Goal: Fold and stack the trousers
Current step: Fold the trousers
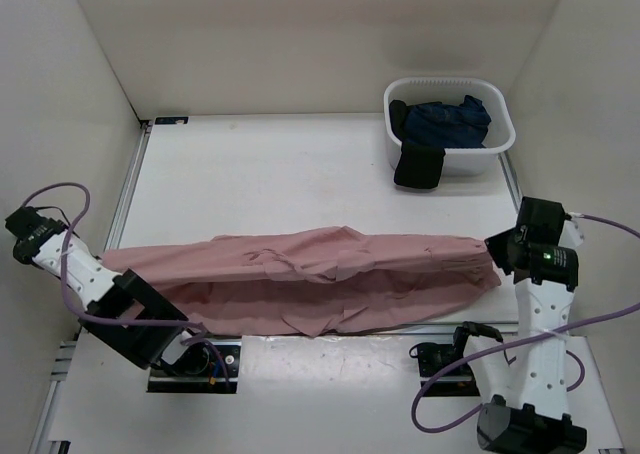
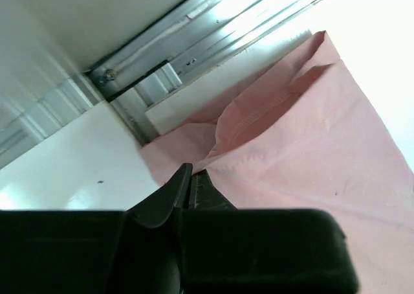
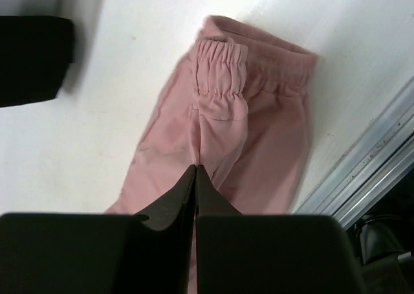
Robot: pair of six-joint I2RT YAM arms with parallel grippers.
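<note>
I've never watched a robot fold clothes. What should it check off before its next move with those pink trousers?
1. Left fingers gripping the hem end of the trousers: ok, shut on the cloth.
2. Right fingers gripping the waist end: ok, shut just below the elastic waistband.
3. Both cloth layers caught in each pinch: cannot tell.
4. Trousers lying smooth: not ok, creases bunch mid-length.
5. Bin of other clothes out of the way: ok, apart at the far right corner.
6. Bare table beyond the trousers to fold onto: ok.
</note>
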